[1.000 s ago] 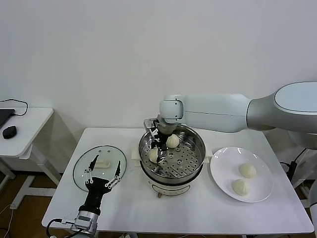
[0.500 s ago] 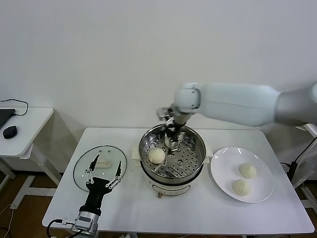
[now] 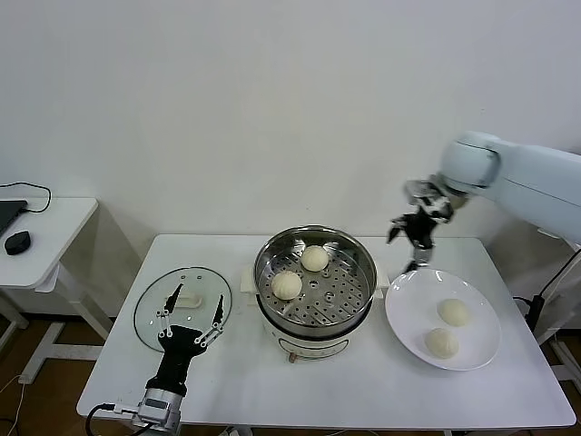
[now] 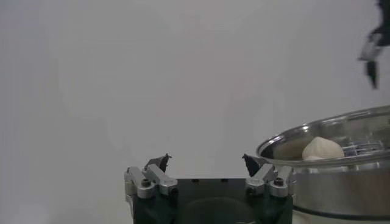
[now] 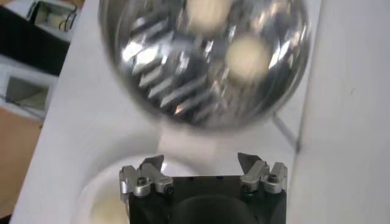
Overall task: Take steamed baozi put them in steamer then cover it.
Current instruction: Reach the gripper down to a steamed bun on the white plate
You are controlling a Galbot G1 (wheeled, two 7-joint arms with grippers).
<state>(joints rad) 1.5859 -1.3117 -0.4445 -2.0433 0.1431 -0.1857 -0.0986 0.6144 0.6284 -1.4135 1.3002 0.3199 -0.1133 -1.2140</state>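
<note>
While the right gripper [image 3: 419, 238] hung empty, jaws apart, above the white round plate [image 3: 408, 318], a careless descent risked crushing the remaining cream-white dough buns [image 3: 453, 312].

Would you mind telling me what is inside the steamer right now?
Two baozi sit apart on the perforated floor of the steamer. The cover lies off on the table, so nothing inside is hidden except whatever is below the basket floor.
</note>
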